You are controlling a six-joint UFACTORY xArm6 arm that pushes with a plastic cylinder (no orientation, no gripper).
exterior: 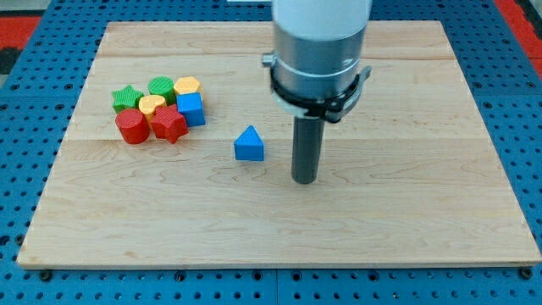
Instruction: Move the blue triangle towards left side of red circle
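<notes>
The blue triangle [249, 144] lies alone near the middle of the wooden board [406, 220]. The red circle [130, 126] sits at the view's left, at the lower left corner of a tight cluster of blocks. My tip [305, 180] rests on the board to the right of the blue triangle and slightly below it, with a small gap between them. The rod hangs from the large white and grey arm body at the view's top.
The cluster around the red circle holds a red star [169, 124], a yellow block [152, 104], a green star [126, 96], a green block [161, 85], a yellow hexagon [186, 85] and a blue cube [191, 109]. Blue pegboard surrounds the board.
</notes>
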